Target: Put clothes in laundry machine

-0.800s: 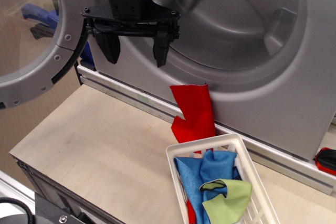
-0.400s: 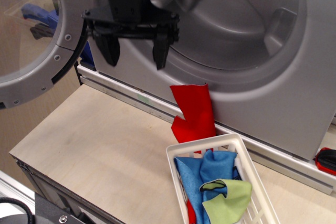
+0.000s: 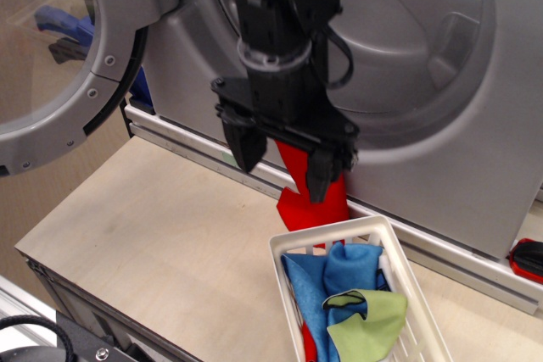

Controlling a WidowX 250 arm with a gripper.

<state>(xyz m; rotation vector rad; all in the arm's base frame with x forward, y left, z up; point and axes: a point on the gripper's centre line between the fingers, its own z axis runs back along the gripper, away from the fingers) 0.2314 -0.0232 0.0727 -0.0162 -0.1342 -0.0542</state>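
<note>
The silver-grey laundry machine [image 3: 475, 125] fills the back, its round door [image 3: 51, 65] swung open at the left and its drum mouth [image 3: 399, 40] open. A red cloth [image 3: 310, 201] hangs against the washer front, down behind the white basket [image 3: 284, 264]. The basket holds blue cloth [image 3: 327, 281] and a lime green, black-edged piece [image 3: 373, 320]. My black gripper [image 3: 284, 167] is open and empty, fingers pointing down, just above and in front of the red cloth, hiding its top.
The basket stands on a light wooden tabletop [image 3: 161, 235]. A red and black object [image 3: 528, 258] lies at the right edge. Dark machine parts [image 3: 76, 341] show at the bottom left corner.
The gripper has moved right and down, from the upper left by the door hinge to just above the red cloth. It stays open. The clothes have not moved.
</note>
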